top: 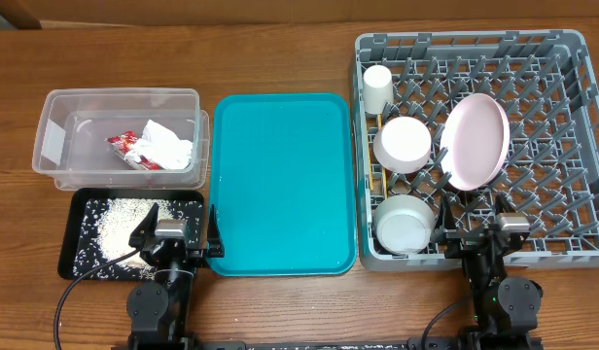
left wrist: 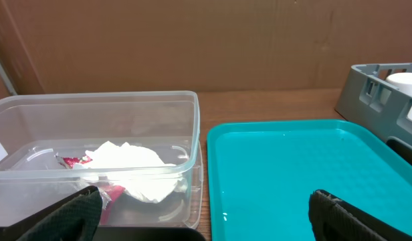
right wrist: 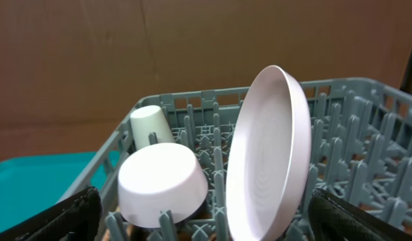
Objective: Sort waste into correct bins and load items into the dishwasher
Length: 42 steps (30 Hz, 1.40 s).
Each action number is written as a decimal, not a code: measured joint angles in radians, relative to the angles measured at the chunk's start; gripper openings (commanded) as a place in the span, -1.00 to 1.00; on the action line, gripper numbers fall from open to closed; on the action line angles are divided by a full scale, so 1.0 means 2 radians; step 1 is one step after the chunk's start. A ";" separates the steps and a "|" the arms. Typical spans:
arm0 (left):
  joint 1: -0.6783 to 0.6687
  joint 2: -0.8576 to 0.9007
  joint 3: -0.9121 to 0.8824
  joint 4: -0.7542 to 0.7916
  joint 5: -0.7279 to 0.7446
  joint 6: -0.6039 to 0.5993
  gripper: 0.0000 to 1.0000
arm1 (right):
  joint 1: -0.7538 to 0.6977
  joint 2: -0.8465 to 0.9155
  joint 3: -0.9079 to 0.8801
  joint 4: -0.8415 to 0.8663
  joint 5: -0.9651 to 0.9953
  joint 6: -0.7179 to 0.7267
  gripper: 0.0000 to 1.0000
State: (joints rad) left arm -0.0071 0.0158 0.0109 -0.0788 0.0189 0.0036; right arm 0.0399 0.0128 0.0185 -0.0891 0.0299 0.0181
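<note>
The clear tub (top: 56, 107) holds the red wrapper (top: 124, 146) and the white tissue (top: 168, 146); both also show in the left wrist view, tissue (left wrist: 136, 164). The black tray (top: 76, 255) holds rice grains (top: 120, 226). The grey rack (top: 552, 126) holds the pale cup (top: 378, 87), two white bowls (top: 404, 143) (top: 405, 222) and the pink plate (top: 475, 141) on edge. Wooden chopsticks (top: 375, 175) show partly beneath the bowls. My left gripper (top: 173, 238) is open and empty at the table's front. My right gripper (top: 504, 231) is open and empty at the rack's front edge.
The flat teal tray (top: 285, 180) lies between the bins and the rack, bare but for a few specks. In the right wrist view the plate (right wrist: 266, 154) and a bowl (right wrist: 162, 184) stand just ahead of the jaws.
</note>
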 measured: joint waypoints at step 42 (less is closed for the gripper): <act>0.000 0.000 0.000 0.000 0.000 0.000 1.00 | 0.000 0.000 0.000 0.000 0.002 -0.034 1.00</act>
State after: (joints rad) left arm -0.0071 0.0158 0.0109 -0.0788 0.0189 0.0036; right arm 0.0399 0.0128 0.0185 -0.0887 0.0334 -0.0494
